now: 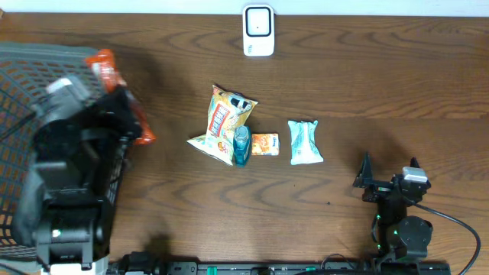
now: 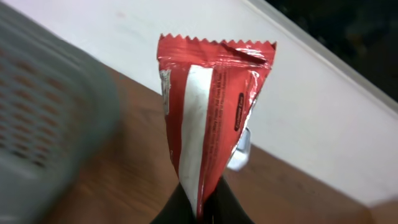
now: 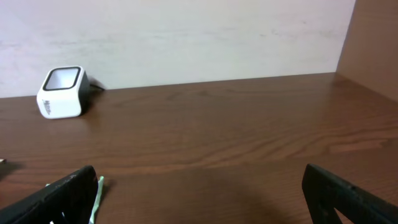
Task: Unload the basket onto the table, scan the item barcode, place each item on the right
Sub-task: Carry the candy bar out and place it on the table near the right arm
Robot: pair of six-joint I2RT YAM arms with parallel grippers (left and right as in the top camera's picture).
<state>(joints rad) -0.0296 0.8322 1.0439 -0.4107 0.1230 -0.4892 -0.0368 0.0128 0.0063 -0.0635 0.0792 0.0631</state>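
Two arms are seen at a brown wooden desk (image 1: 367, 76), which is shown whole only from overhead. A grey mesh basket (image 1: 15, 99) is set at the desk's left edge; in the left wrist view it is reduced to a blurred grey mass at the left of the frame. The left arm (image 1: 69, 191) is raised beside and partly over the basket. The right arm (image 1: 405, 229) is kept low at the near right corner.

At mid-desk a yellow snack bag (image 1: 225, 122) is laid. A teal packet (image 1: 306, 143) lies apart to its right. The white scanner (image 1: 258, 30) stands at the far edge; its window is shown more plainly in the right wrist view (image 3: 61, 92).

The red packet (image 1: 105, 65) is held clear of the desk near the basket's rim, well apart from the scanner. Only the left wrist view shows it closely (image 2: 211, 112): upright, with a crimped top and a white stripe, and pinched near its middle by the left fingers (image 2: 230, 208), which are closed tight on it. No barcode can be made out on the face shown.

The right fingers (image 3: 348, 196) are spread fully apart with nothing between them.

A blue bottle (image 1: 241, 145) rests against the snack bag, and a small orange packet (image 1: 265, 144) lies just beside it.
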